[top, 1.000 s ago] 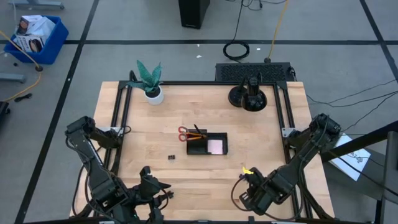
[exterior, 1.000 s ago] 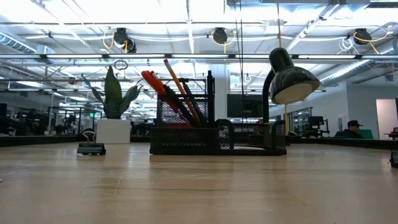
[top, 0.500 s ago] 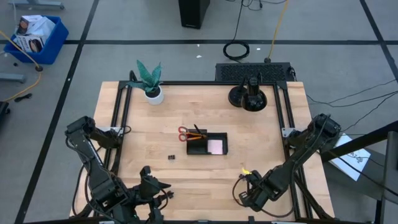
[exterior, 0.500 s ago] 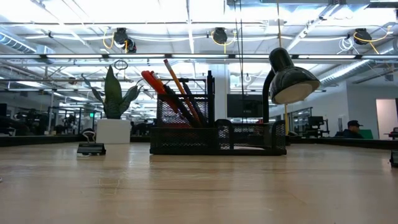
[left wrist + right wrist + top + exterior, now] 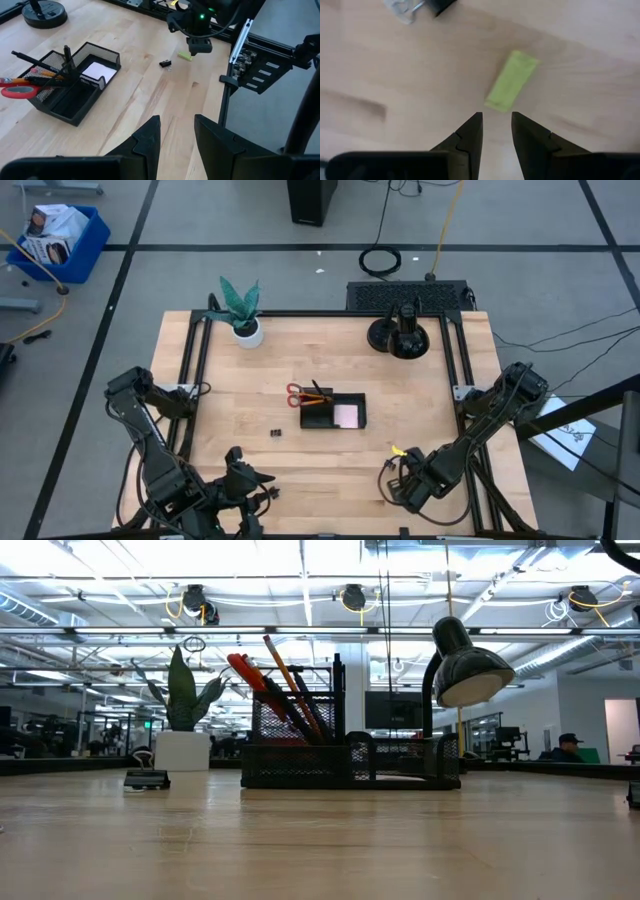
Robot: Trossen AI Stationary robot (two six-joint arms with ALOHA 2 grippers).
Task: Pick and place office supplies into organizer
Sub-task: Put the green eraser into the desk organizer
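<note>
The black mesh organizer (image 5: 333, 411) stands mid-table. Red-handled scissors (image 5: 17, 91), orange pencils (image 5: 290, 675) and black pens stand in its cup, and a pink pad (image 5: 346, 416) lies in a tray. A small yellow-green piece (image 5: 511, 80) lies flat on the wood near the right front. My right gripper (image 5: 496, 125) hangs just above the table with its fingers pointing down, open by a narrow gap, the piece just ahead of its fingertips. A black binder clip (image 5: 165, 63) lies beside the piece. Another clip (image 5: 276, 433) lies left of the organizer. My left gripper (image 5: 176, 134) waits open at the near left.
A potted green plant (image 5: 241, 313) stands at the far left. A black desk lamp on a round base (image 5: 400, 335) is at the far right. Black rails (image 5: 190, 370) run along both table sides. Bare wood lies between the organizer and the near edge.
My right gripper has sunk toward the table over the yellow-green piece and has rolled a little at the wrist. The piece and the clips lie where they were.
</note>
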